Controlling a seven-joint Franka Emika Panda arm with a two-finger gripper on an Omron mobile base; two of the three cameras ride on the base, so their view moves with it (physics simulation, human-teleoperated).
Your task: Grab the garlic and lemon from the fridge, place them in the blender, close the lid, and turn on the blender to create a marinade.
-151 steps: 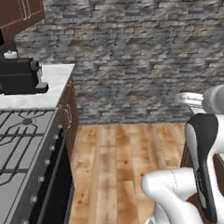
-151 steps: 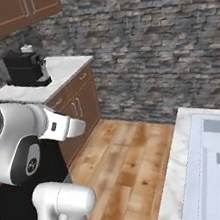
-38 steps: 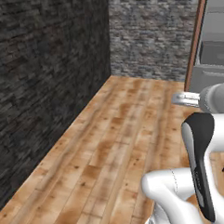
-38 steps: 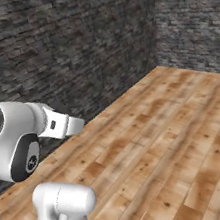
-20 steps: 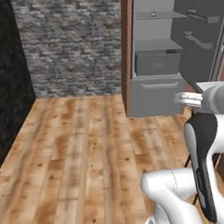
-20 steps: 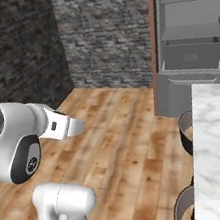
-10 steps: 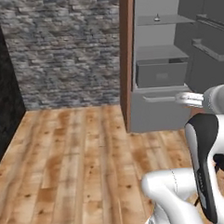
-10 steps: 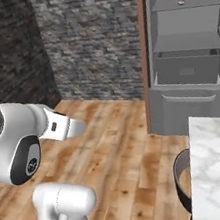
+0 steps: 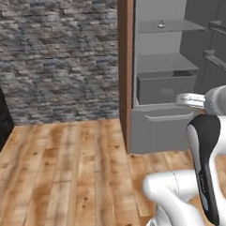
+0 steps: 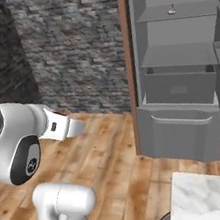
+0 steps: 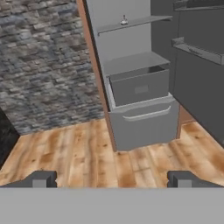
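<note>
So the base has swung round from the stone wall and now faces the open fridge (image 9: 165, 84). Garlic (image 11: 124, 20) sits on the upper shelf; gripper (image 11: 111, 178) wide, empty.

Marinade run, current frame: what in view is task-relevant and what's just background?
Task-relevant:
- fridge, open
- small pale item on its upper shelf, too small to identify
- gripper, open, nothing held

Background:
- stone wall
- wood floor
- marble counter corner

Fridge (image 9: 178, 60) upper shelf (image 10: 181, 11) carries small pale garlic (image 11: 124, 20).
</note>
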